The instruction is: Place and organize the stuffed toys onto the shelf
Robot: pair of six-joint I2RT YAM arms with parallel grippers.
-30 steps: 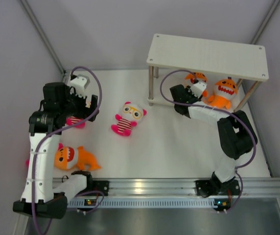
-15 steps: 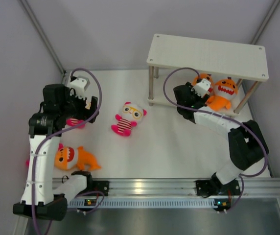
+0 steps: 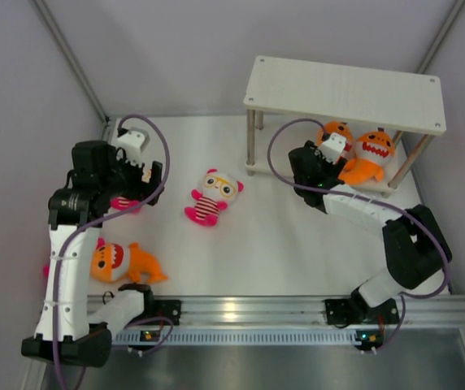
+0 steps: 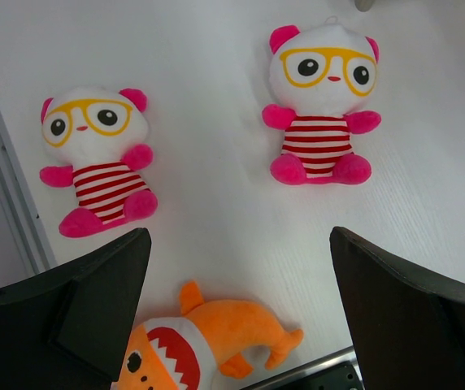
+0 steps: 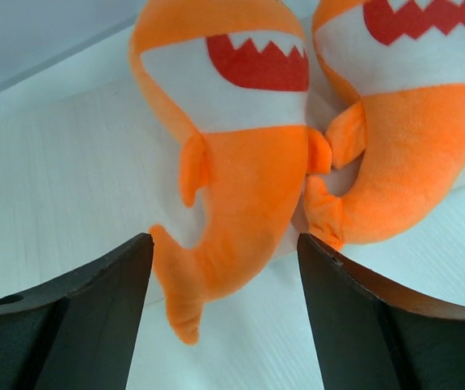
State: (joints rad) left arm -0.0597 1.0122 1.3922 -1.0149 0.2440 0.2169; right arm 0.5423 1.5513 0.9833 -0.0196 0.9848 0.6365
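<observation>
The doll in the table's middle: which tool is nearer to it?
Left. The left tool hovers just left of the doll; the right tool is away at the shelf.

white table (image 3: 281,236) – centre | aluminium rail (image 3: 249,309) – along bottom edge | grey walls (image 3: 176,49) – top and sides | metal struts (image 3: 70,57) – slanting in both upper corners

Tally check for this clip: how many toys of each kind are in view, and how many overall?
Sharks: 3, two on the shelf, one on the table.
Dolls: 2, plus pink scraps behind the left arm, possibly a third.
Total: 5 sure.
</observation>
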